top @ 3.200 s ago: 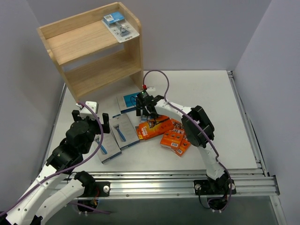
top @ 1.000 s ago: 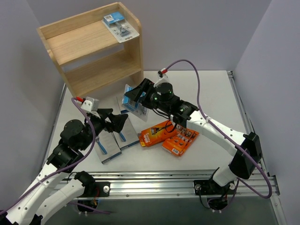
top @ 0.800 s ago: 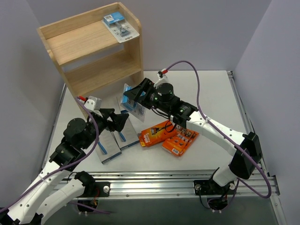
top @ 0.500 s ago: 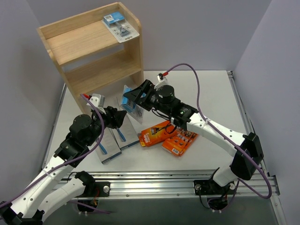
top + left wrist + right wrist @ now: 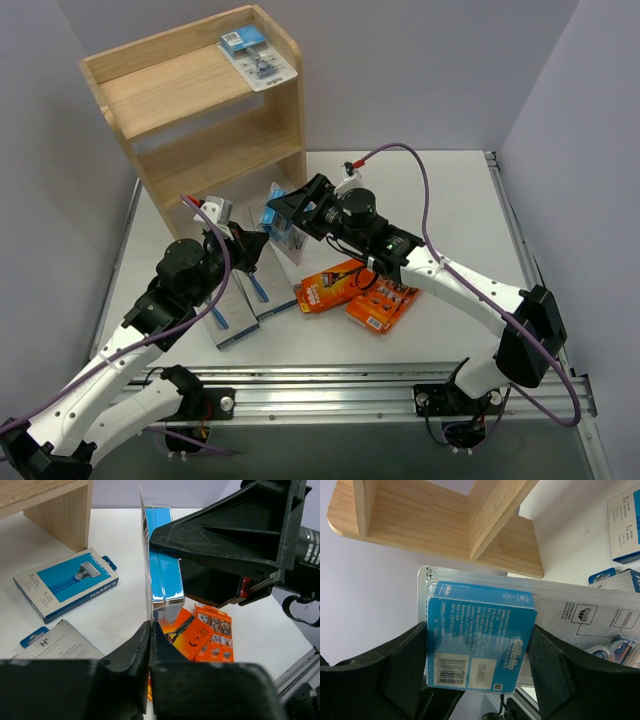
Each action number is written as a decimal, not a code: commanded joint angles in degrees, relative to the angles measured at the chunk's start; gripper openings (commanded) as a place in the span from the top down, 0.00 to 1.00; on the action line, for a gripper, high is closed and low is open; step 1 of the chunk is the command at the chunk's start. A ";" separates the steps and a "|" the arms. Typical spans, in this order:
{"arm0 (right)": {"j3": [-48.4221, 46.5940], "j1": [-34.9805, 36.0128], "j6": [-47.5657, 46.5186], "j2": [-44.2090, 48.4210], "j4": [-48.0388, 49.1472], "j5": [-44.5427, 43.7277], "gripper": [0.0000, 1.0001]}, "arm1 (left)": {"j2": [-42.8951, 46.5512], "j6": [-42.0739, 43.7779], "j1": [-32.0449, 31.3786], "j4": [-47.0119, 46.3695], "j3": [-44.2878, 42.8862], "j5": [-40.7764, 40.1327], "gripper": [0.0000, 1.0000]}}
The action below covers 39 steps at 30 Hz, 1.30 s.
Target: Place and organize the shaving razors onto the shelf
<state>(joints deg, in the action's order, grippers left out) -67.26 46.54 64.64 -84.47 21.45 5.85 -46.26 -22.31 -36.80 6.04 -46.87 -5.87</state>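
A clear blister pack with a blue header (image 5: 283, 224) hangs on edge above the table in front of the shelf (image 5: 200, 150). My right gripper (image 5: 303, 208) is shut on its blue box (image 5: 480, 640), one finger (image 5: 400, 672) on each side. My left gripper (image 5: 150, 625) is pinched shut on the pack's thin clear edge (image 5: 146, 580) from below. A second blister pack (image 5: 258, 55) lies on the shelf's top. Two orange boxes (image 5: 335, 283) (image 5: 383, 303) and two grey-and-blue boxes (image 5: 262, 285) (image 5: 225, 318) lie on the table.
A blue razor box (image 5: 65, 582) lies flat near the shelf's foot (image 5: 60, 510). Grey walls close in on both sides. A metal rail (image 5: 400, 385) runs along the near table edge.
My left gripper has reached up and right to the hanging blister pack and closed from wide open onto its edge. The right gripper has lifted the pack off the table.
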 commanded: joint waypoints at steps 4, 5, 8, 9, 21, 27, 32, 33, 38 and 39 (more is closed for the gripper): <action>0.03 0.83 1.01 3.87 4.65 3.12 1.00 | 0.99 1.21 0.32 -4.29 -3.40 -0.72 0.98; 0.03 0.48 1.01 3.87 4.56 3.12 0.98 | 1.26 1.30 0.23 -3.85 -4.18 -0.72 0.98; 0.29 0.13 1.27 4.04 4.65 2.94 0.89 | 2.05 1.47 0.23 -2.27 -5.24 -0.64 0.98; 0.29 -0.31 1.36 4.05 5.00 2.94 0.87 | 2.49 1.47 0.23 -1.13 -5.86 -0.64 0.98; 2.66 -6.20 2.33 6.67 6.41 6.37 0.39 | 6.53 0.77 0.23 9.23 -9.55 -13.97 0.98; 6.26 -9.98 1.80 11.41 5.53 6.90 0.34 | 7.59 -0.90 0.41 12.24 -11.40 -18.39 0.98; 8.99 -11.39 1.10 14.06 5.35 7.25 0.36 | 7.68 -2.65 0.50 11.45 -13.15 -14.00 0.98; 9.43 -11.30 1.01 14.24 6.57 7.60 0.53 | 7.42 -3.00 0.50 11.36 -13.77 -13.12 0.98; 11.89 -11.30 1.71 13.63 7.55 9.27 0.68 | 7.15 -2.57 0.50 9.78 -14.04 -6.10 0.98; 12.24 -11.30 1.80 13.54 7.90 9.44 0.68 | 7.24 -2.13 0.58 9.34 -13.17 -5.74 0.98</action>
<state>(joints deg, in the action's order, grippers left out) -55.86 35.03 66.81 -71.88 25.10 14.06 -38.70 -24.77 -36.53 17.74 -59.29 -15.84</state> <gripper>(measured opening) 0.664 0.031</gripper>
